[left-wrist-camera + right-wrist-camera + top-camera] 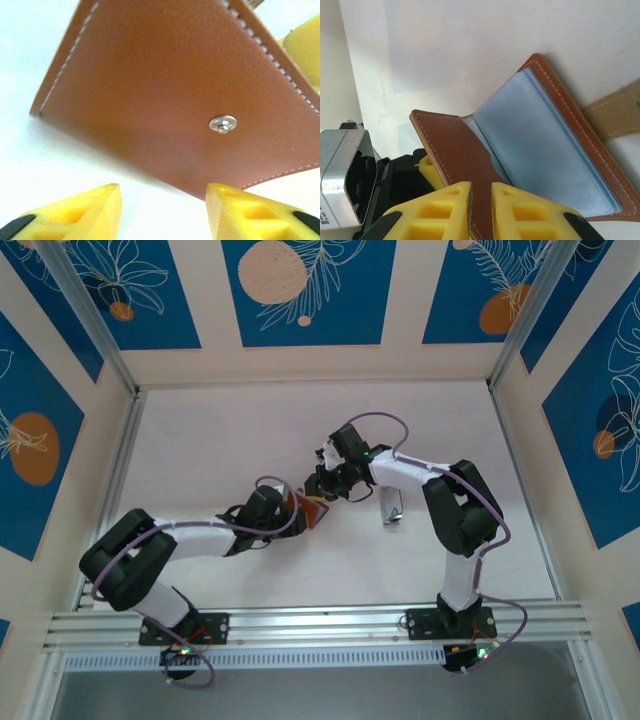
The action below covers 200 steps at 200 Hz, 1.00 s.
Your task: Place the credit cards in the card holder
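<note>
Looking down from above, the pale white tabletop (220, 440) sits boxed in by cream walls with blue panels (150, 290) of white leaf drawings and orange discs. Ribbed aluminium rails (320, 620) run along the near edge. Both arms meet mid-table. The left gripper (290, 512) and the right gripper (328, 485) crowd the small reddish-brown leather folding card holder (314, 510) between them. The silvery-grey rectangular credit cards (392, 506) lie on the table just right of it, under the right forearm.

On the left wrist camera, the left gripper (164, 190) has its yellow fingers (95, 210) spread apart, gripping nothing. The card holder (150, 85) looms just beyond them, tilted, with its stitched edge and pale snap button (223, 123) facing the lens and white tabletop (30, 165) below.

On the right wrist camera, the right gripper (481, 187) is pinched onto one brown flap of the card holder (540, 145). The holder hangs open, showing its grey-blue lining, with the white tabletop (470, 45) behind.
</note>
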Each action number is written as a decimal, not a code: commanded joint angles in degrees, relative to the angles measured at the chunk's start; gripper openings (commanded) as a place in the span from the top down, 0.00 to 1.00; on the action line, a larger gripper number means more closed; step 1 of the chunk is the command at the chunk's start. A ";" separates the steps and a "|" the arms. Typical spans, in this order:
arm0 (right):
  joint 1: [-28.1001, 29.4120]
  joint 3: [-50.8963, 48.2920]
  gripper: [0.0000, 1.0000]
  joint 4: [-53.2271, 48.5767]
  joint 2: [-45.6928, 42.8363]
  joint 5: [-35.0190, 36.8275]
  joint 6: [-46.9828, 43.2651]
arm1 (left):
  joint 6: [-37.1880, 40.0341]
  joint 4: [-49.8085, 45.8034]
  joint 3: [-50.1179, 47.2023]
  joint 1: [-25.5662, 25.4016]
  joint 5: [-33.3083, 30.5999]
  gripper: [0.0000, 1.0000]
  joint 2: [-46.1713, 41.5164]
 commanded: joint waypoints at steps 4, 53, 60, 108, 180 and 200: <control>1.39 -0.50 0.82 0.82 0.76 -4.29 0.97 | -0.99 -3.12 -2.60 -0.37 -2.51 0.57 -4.55; 3.36 0.06 0.82 1.83 0.95 -5.57 1.69 | -1.85 -14.69 -4.38 -0.41 -9.62 0.67 -14.80; 3.89 0.43 0.82 1.68 1.11 -5.42 1.64 | -2.37 -17.52 -4.50 -0.40 -11.42 0.71 -16.58; 7.65 2.38 0.82 0.00 2.77 -3.30 1.07 | -5.60 -36.30 -2.98 0.68 -20.31 0.80 -31.05; 13.26 4.64 0.83 -3.74 9.19 8.45 0.18 | -1.81 -39.55 6.71 3.25 -12.62 0.79 -24.41; 13.12 3.43 0.81 -2.56 9.35 8.71 1.25 | -1.35 -38.81 9.29 3.27 -10.94 0.79 -19.76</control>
